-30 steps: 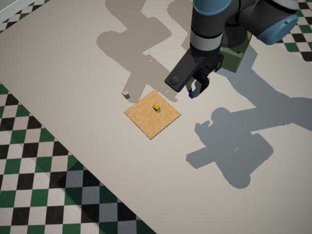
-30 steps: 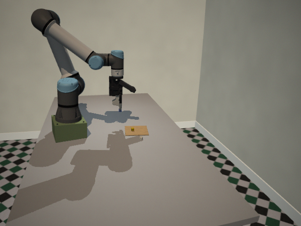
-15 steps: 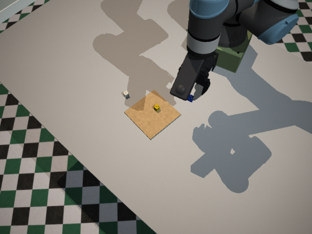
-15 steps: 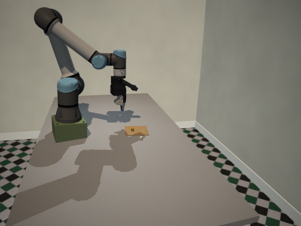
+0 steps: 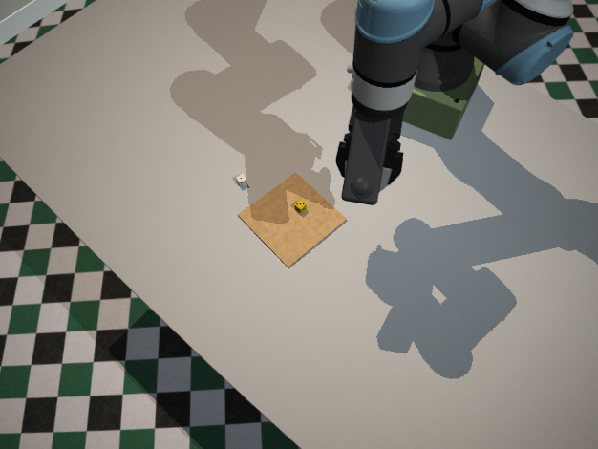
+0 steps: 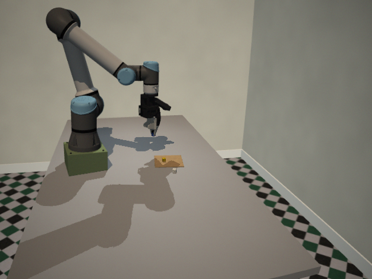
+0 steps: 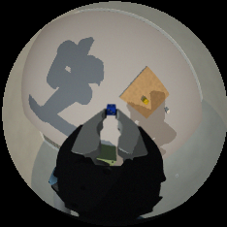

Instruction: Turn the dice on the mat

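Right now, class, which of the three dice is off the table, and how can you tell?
The blue die: it is gripped between the gripper's fingertips, in the air. The yellow die rests on the mat, the white one on the table.

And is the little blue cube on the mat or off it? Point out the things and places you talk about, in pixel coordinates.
Off it: the pincer (image 6: pixel 153 134) (image 7: pixel 111 109) grips the blue cube (image 6: pixel 153 134) (image 7: pixel 112 110) above the table, away from the mat (image 5: pixel 289 241) (image 6: pixel 175 159) (image 7: pixel 141 87).
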`<state>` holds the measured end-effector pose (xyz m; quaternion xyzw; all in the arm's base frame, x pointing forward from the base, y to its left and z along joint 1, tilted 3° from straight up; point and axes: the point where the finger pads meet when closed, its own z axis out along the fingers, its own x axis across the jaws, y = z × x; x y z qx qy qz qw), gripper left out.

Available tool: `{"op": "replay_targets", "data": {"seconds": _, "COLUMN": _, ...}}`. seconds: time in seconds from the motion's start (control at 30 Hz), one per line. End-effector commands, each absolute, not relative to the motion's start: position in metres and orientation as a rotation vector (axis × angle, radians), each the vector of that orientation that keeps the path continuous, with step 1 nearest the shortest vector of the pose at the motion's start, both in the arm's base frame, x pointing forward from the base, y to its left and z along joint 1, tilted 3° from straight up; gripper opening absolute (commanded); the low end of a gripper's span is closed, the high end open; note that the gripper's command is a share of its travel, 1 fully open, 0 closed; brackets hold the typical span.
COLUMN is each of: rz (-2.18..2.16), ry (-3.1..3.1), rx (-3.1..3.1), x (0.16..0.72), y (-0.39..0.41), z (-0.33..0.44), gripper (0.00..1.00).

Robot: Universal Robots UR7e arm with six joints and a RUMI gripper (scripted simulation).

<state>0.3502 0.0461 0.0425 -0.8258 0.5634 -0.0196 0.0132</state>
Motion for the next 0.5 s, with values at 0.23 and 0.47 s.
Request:
{"op": "replay_targets", "data": {"seconds": 0.23, "rz": -0.07, "ry": 1.344, "rx": -2.808, "x": 0.365, "y": 0.05, "z": 0.045, "gripper": 0.0}}
{"op": "replay_targets", "data": {"seconds": 0.47, "rz": -0.073, "ry": 1.145, "rx": -2.899, "x": 0.371, "y": 0.051, "z": 0.045, "gripper": 0.0}}
